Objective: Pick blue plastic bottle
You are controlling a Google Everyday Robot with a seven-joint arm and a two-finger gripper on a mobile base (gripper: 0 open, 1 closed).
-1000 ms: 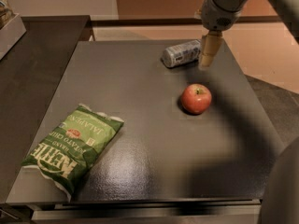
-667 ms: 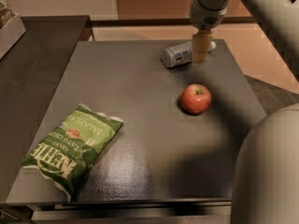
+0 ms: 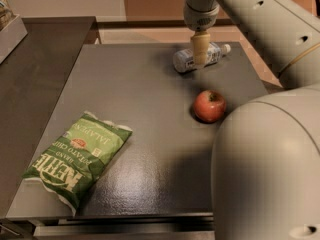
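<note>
The blue plastic bottle point(image 3: 186, 59) lies on its side at the far right of the dark table point(image 3: 140, 84), its white cap point(image 3: 226, 48) pointing right. My gripper point(image 3: 200, 58) hangs down from the arm right over the middle of the bottle, its tan fingers point(image 3: 199, 48) in front of the label. A red apple point(image 3: 209, 106) sits on the table in front of the bottle, apart from it.
A green chip bag point(image 3: 75, 155) lies at the front left of the table. A second dark surface point(image 3: 35, 69) adjoins on the left, with a container point(image 3: 9, 26) at its far corner. My arm's large links point(image 3: 265, 154) fill the right side of the view.
My gripper has moved left, from beside the bottle's cap end to over the bottle's middle. The arm fills more of the right side. The bottle, apple and bag have not moved.
</note>
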